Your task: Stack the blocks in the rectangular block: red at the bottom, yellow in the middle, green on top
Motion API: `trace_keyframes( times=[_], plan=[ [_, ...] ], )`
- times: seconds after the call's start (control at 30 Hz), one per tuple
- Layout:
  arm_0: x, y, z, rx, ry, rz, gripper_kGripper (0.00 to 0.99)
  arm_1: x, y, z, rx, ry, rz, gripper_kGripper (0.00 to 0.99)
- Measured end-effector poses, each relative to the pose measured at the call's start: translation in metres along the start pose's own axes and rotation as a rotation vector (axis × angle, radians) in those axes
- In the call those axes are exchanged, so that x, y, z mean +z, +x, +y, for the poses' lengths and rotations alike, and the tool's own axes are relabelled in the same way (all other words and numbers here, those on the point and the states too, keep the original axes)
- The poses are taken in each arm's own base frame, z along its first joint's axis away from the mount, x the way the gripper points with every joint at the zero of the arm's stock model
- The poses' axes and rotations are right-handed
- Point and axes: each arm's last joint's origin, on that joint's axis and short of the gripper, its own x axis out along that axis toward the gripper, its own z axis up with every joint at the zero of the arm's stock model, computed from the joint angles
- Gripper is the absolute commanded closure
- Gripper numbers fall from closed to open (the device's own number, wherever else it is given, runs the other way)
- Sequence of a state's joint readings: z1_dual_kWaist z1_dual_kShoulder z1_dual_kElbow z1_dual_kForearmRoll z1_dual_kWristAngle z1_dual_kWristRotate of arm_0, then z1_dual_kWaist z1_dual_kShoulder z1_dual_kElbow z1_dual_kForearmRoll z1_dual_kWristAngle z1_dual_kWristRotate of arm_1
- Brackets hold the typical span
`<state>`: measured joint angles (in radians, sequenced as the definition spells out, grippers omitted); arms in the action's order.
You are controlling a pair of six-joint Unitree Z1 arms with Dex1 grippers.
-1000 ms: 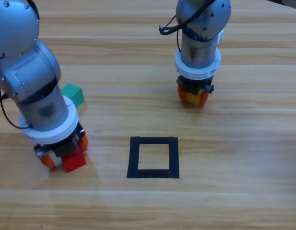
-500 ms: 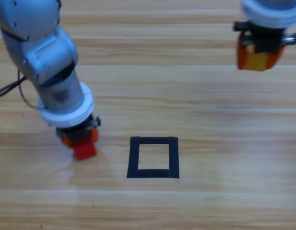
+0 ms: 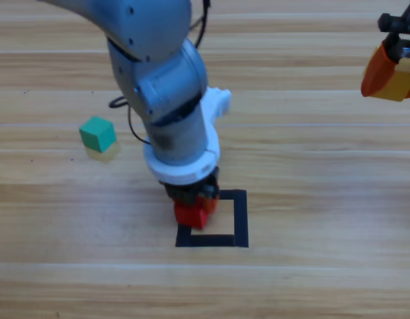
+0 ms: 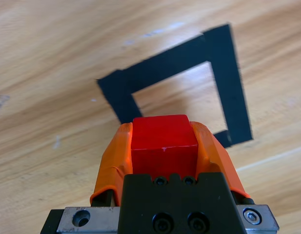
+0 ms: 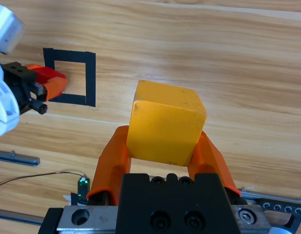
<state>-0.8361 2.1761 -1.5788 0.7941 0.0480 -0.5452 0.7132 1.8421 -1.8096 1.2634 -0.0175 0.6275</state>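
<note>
Red cube (image 4: pixel 164 141) sits clenched in the left gripper (image 3: pixel 197 207) over the tape outline's (image 3: pixel 239 219) left edge. Only the high view shows the green cube (image 3: pixel 98 133) alone on the worktop (image 3: pixel 311 279); the right gripper (image 5: pixel 162 151) grips the yellow cube (image 5: pixel 166 123), far right.

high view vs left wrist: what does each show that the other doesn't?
Only the high view: the green cube lying alone on the wooden table at left, and the right gripper at the upper right edge, shut on the yellow cube.

Only the left wrist view: a close look at the red cube clamped between the orange jaws, with the wood inside the tape outline bare.

Both: the left gripper shut on the red cube, at the outline's edge, not yet centred in it.
</note>
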Motion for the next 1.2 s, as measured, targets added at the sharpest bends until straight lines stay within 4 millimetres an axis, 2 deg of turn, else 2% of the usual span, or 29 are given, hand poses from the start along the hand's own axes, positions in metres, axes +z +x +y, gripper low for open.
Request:
trace_keyframes(
  times=[0.1,0.2,0.3,0.5,0.6,0.93,1.2],
  plan=[
    [-0.002,-0.007,-0.015,-0.010,0.023,-0.006,0.952,0.001,0.003,0.001,0.004,-0.010,0.012,0.923],
    [0.001,-0.020,-0.027,-0.019,-0.035,-0.032,0.952,0.002,0.007,0.002,-0.002,-0.017,0.020,0.923],
    [0.004,-0.024,-0.030,-0.002,-0.137,-0.058,0.950,0.004,0.012,0.003,-0.008,-0.027,0.029,0.923],
    [0.003,-0.019,-0.027,0.061,-0.359,-0.075,0.944,0.011,0.031,0.009,-0.031,-0.045,0.064,0.923],
    [-0.001,-0.020,-0.026,0.091,-0.417,-0.064,0.936,0.015,0.041,0.012,-0.041,-0.052,0.080,0.923],
    [-0.004,-0.021,-0.031,0.092,-0.423,-0.061,0.935,0.016,0.046,0.013,-0.047,-0.055,0.089,0.923],
    [-0.003,-0.009,-0.046,0.091,-0.399,-0.057,0.935,0.016,0.047,0.013,-0.049,-0.056,0.091,0.921]
  ],
)
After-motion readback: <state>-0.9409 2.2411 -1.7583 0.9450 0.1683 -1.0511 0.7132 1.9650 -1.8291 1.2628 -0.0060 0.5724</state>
